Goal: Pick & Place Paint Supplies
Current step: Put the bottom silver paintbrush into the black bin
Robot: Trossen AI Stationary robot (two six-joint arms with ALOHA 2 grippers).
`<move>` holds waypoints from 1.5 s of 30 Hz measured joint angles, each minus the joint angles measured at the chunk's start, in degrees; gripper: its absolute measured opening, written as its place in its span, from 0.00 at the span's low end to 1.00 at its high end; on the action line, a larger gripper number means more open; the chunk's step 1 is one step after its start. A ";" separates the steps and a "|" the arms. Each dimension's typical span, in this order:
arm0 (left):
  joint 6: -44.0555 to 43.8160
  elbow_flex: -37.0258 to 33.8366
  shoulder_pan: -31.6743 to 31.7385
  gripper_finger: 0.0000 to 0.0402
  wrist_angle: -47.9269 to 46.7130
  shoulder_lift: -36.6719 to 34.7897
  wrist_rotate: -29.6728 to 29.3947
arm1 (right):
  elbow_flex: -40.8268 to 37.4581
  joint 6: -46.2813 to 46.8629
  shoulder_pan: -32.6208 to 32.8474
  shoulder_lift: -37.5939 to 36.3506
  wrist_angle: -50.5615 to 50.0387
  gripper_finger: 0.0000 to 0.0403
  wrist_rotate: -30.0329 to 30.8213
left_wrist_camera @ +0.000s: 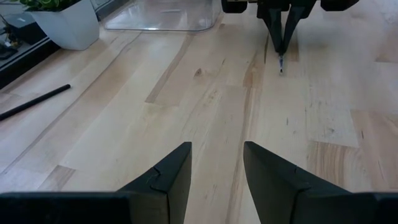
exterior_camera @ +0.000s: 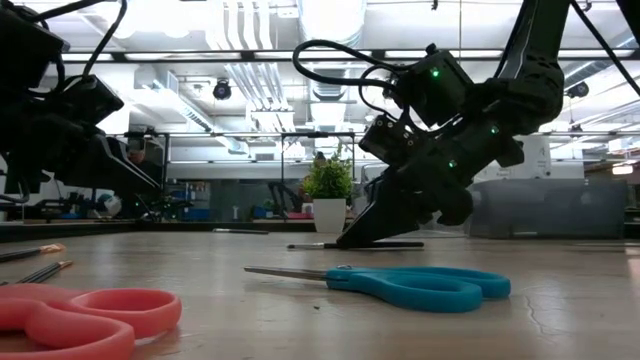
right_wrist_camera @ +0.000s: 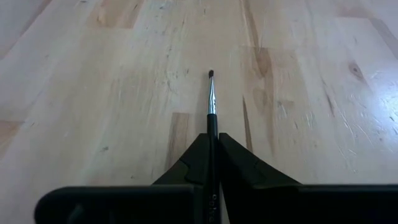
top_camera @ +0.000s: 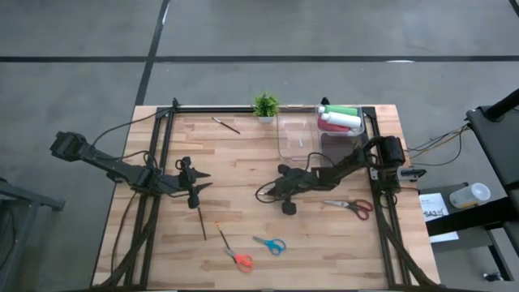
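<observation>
My right gripper (top_camera: 271, 191) is at the table's middle, shut on a thin dark brush (right_wrist_camera: 212, 102) whose bristle tip sticks out ahead of the fingers. In the low view the brush (exterior_camera: 310, 245) lies level at the tabletop. My left gripper (left_wrist_camera: 217, 177) waits open at the left (top_camera: 199, 183), holding nothing. Green, pink-red and white bottles (top_camera: 339, 119) lie in a clear bin at the far right. One brush (top_camera: 226, 125) lies flat near the far edge, another (top_camera: 201, 222) near my left gripper. My right gripper pinches the brush's dark handle (right_wrist_camera: 212, 140) between its two fingers, behind the metal ferrule. The fingers slant down from the table's right and lie along the brush. The brush is level; whether it rests on the wood or hangs just clear I cannot tell.
A clear empty container (top_camera: 295, 135) stands beside the bottle bin, a small potted plant (top_camera: 265, 106) at the far edge. Three scissors lie near the front: orange (top_camera: 238, 259), blue (top_camera: 270, 245) and red (top_camera: 353, 206).
</observation>
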 joint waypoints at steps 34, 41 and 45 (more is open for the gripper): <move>0.00 0.00 0.02 0.39 -0.17 0.04 -0.02 | -0.52 0.82 0.60 -10.64 -3.31 0.04 0.27; 0.00 0.00 0.01 0.39 -0.44 0.04 0.00 | -0.57 -0.40 0.96 -26.71 -25.31 0.04 7.79; 0.00 0.00 0.02 0.39 -0.42 0.04 -0.02 | -0.57 0.66 0.96 -36.92 -39.39 0.04 13.22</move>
